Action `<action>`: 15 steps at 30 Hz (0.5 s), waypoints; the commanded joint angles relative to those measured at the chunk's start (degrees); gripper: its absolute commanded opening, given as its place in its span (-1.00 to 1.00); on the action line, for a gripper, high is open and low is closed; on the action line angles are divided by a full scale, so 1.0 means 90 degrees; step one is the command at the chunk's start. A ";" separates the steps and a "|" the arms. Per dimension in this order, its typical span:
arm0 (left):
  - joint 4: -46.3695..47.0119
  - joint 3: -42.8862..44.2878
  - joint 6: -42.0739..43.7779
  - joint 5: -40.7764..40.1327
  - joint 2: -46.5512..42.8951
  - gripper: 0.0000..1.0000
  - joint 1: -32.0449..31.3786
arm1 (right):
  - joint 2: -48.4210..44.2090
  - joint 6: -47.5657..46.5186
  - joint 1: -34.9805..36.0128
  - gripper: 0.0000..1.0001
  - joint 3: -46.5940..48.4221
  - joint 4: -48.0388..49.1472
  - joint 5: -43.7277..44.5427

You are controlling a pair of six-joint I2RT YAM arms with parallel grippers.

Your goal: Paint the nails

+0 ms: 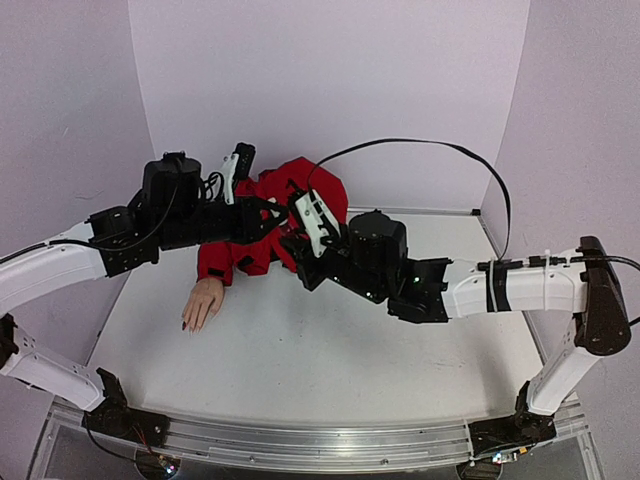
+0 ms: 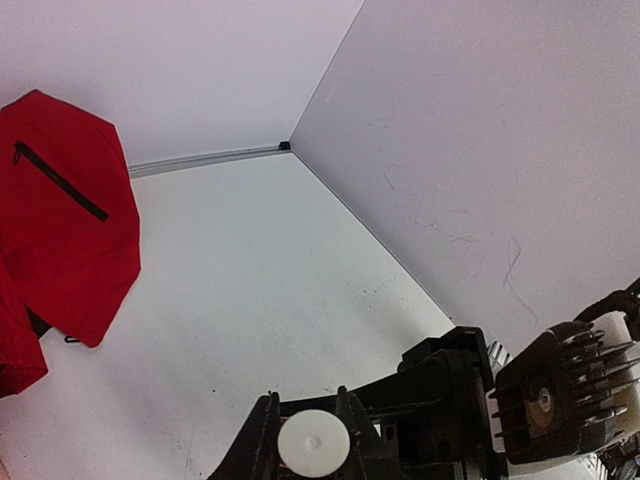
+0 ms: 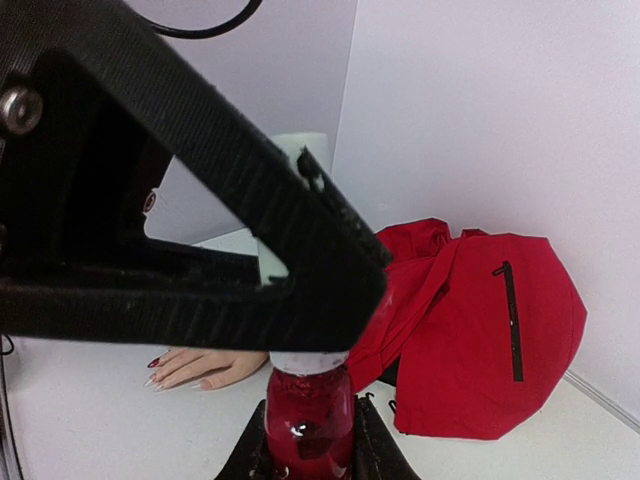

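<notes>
The beige mannequin hand [image 1: 203,302] lies palm down on the table, its red jacket sleeve [image 1: 262,225] behind it. In the right wrist view the hand [image 3: 210,366] shows one dark nail [image 3: 154,362] and pale nails [image 3: 150,381]. My right gripper [image 3: 308,410] is shut on the pink-red polish bottle [image 3: 308,425], held upright above the table. My left gripper [image 2: 306,402] is shut on the bottle's white cap [image 2: 314,443], which sits on the bottle; its black finger [image 3: 200,200] crosses the cap [image 3: 300,150]. In the top view both grippers meet in front of the jacket [image 1: 295,228], to the right of the hand.
The red jacket [image 3: 480,320] is heaped at the back of the white table [image 1: 300,350]; it also shows in the left wrist view [image 2: 60,220]. Lilac walls [image 1: 330,80] close the back and sides. A black cable [image 1: 430,145] arcs over the right arm.
</notes>
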 commanded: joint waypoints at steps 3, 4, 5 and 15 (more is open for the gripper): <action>0.0388 -0.0319 0.0216 0.0337 -0.0116 -0.82 -0.0117 | -0.0046 0.0016 0.0046 -1.00 0.0391 0.0208 -0.0136; 0.0388 -0.0390 0.0243 0.0430 -0.0142 -0.87 -0.0122 | -0.0071 0.0023 0.0042 -1.00 0.0391 0.0178 -0.0229; 0.0387 -0.0448 0.0282 0.0552 -0.0161 -0.91 -0.0122 | -0.0115 0.0014 0.0043 -1.00 0.0386 0.0147 -0.0365; 0.0381 -0.0491 0.1855 0.5240 -0.0074 -1.00 -0.0113 | -0.0943 0.1331 -0.0865 -1.00 0.0108 0.0697 -0.6904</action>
